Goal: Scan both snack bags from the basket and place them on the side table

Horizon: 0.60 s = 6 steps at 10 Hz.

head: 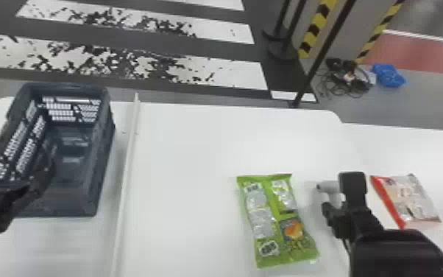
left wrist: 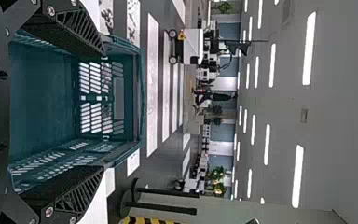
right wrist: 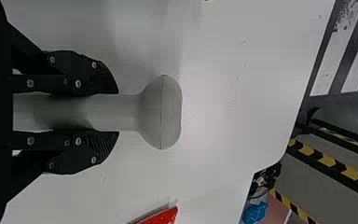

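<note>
Left gripper (head: 24, 149) is hovering over the near left part of the dark basket (head: 97, 176), its fingers standing wide apart. A white strip (head: 125, 176) is running from near to far just right of the basket. The green snack bag (head: 268, 221) is lying flat on the main white table (head: 195, 154), right of the strip. Right gripper (head: 338, 196) is opening around the grey scanner's handle between the two bags. The red-and-white snack bag (head: 410, 200) is lying farther right, on the white side table (head: 441, 158).
</note>
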{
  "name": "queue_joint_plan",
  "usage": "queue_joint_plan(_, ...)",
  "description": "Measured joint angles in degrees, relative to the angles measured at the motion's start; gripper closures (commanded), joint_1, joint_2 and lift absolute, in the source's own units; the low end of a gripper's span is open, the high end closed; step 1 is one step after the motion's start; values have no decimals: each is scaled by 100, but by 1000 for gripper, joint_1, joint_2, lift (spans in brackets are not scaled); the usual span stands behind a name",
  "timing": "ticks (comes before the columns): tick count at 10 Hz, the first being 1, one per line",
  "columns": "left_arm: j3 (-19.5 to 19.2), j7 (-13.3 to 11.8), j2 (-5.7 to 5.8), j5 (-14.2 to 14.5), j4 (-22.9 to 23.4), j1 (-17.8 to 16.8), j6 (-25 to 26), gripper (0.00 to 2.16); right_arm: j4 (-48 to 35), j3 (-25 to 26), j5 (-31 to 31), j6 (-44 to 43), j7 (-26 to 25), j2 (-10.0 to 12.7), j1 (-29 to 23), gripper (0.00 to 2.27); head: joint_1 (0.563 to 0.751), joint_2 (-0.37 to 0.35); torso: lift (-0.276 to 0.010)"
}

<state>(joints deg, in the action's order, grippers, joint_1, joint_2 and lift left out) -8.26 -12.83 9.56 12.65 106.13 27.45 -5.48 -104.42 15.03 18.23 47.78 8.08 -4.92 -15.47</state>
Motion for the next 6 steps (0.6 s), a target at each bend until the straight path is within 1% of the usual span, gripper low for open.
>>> queue_joint_plan(1,0,0,2,0,-3,-3,-1,137,1,3,-14,-32,-8,1,0,319,695,-206,-75)
queue_joint_plan(3,0,1,2,7,-4,-9,1,137,-11,23,-37,-51,-7,10,-5,130,695,-205,-75)
queue_joint_plan(5,0,2,3,9,-4,-10,5,137,-256,80,-80,-24,-21,46,-116,120,695,-208,-75)
queue_joint_plan(6,0,2,8,9,-4,-6,9,137,-588,151,-307,-6,-10,66,-266,120,695,-203,-75)
